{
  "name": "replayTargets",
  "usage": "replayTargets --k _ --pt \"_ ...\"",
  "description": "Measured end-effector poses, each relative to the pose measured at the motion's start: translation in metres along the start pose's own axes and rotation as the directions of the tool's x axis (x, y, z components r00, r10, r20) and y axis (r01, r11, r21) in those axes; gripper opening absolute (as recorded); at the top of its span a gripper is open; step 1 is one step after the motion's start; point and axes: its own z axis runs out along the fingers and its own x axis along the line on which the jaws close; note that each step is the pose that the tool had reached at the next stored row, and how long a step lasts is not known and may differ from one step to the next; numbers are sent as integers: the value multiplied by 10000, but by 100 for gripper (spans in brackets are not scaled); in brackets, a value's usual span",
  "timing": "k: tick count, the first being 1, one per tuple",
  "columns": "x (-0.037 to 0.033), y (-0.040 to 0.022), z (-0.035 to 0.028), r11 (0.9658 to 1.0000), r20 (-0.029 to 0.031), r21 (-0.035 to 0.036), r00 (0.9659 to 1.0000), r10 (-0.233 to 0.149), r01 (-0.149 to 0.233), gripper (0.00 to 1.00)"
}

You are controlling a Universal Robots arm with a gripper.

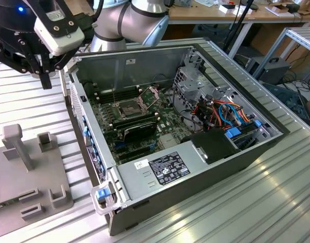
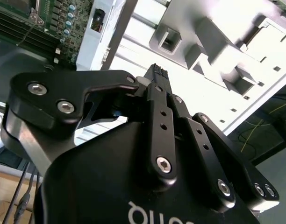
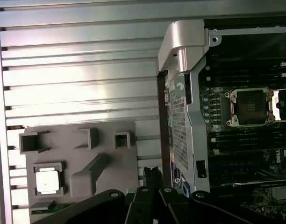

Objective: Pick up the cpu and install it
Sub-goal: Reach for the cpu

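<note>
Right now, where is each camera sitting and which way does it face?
Exterior view: off the arm, high, looking down into the open computer case; arm and hand show at the exterior view's left.
First wrist view: on the wrist, looking down past the hand at the grey tray, the chip on it, and the socket.
Second wrist view: on the wrist, close behind the hand, facing the tray.
Both wrist views share hand and tray.

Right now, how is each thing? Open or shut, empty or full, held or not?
Chip: lying flat in its pocket on the grey holder, not held.
Socket: open and empty, lid flipped up.
Computer case: open, side cover off.
Gripper: jaws shut, holding nothing, hanging beside the case.
</note>
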Motion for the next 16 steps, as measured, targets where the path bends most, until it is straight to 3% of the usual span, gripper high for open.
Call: replayTargets --k 10,16 --pt "270 -18 -4 10000 -1 1 10000 1 -1 11" --pt "486 -34 -4 10000 0 0 10000 0 0 11"
